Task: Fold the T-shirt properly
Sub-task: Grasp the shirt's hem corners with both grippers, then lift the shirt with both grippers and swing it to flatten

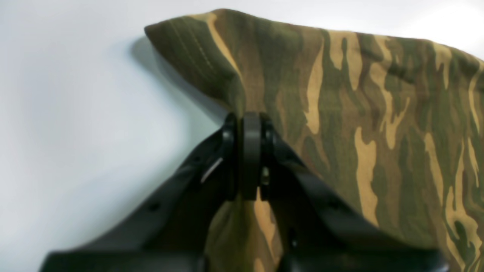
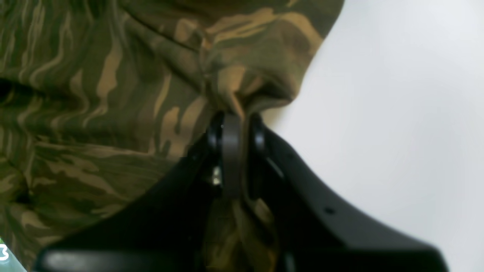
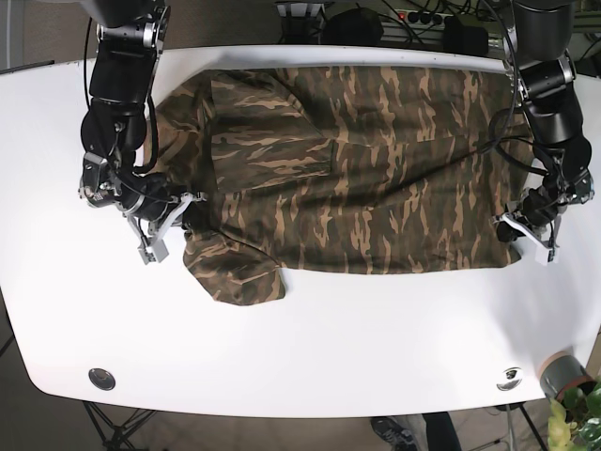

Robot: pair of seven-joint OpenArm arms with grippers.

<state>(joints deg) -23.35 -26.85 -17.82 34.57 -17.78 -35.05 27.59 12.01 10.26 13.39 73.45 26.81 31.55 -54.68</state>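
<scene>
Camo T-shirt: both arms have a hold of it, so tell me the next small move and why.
Probably lift both edges together and carry them toward the near edge of the table. The left gripper and right gripper are each shut on a pinch of the camo T-shirt, at opposite ends of its far edge, while the rest lies spread flat, not yet folded.

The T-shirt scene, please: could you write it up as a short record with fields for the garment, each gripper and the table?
garment: camouflage T-shirt, spread across the table, one sleeve lying toward the far edge
left gripper: shut on the T-shirt near a corner of the cloth
right gripper: shut on bunched cloth at the T-shirt's edge
table: white, bare along the far side
fold state: no full fold visible yet
</scene>
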